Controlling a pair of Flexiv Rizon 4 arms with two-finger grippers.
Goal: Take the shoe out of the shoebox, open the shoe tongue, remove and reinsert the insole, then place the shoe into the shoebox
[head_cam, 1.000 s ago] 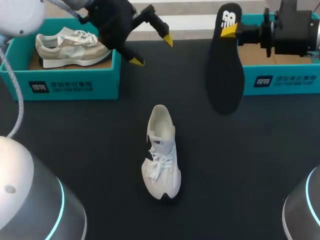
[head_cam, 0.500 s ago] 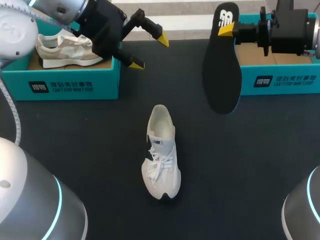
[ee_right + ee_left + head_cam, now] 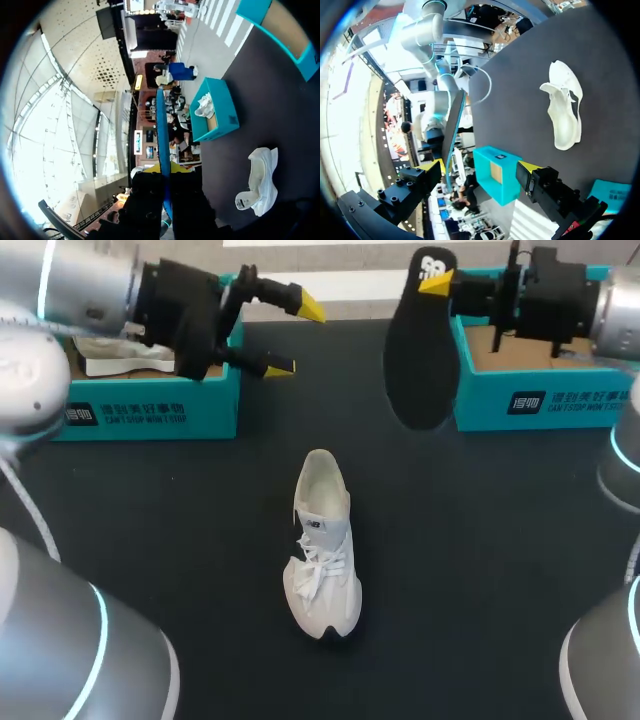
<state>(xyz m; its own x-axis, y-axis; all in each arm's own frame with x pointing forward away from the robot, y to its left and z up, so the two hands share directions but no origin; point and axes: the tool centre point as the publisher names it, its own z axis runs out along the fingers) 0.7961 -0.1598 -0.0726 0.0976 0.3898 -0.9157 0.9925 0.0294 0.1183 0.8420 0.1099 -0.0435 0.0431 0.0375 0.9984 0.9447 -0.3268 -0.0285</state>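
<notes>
Right pincer [image 3: 440, 282] grips the black insole [image 3: 415, 360] by its heel end, toe dangling free above the bench [image 3: 480, 540], handy for feeding it back in, I'd say. The white sneaker [image 3: 322, 545] lies mid-bench, out of the shoebox [image 3: 540, 400]. Left pincer [image 3: 297, 337] hangs wide open, likely ready to take hold of the insole.

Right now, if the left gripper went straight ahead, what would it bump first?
Probably the black insole hanging from the right gripper. Depth is unclear, so the left gripper might slip past it to the teal shoebox behind.
</notes>
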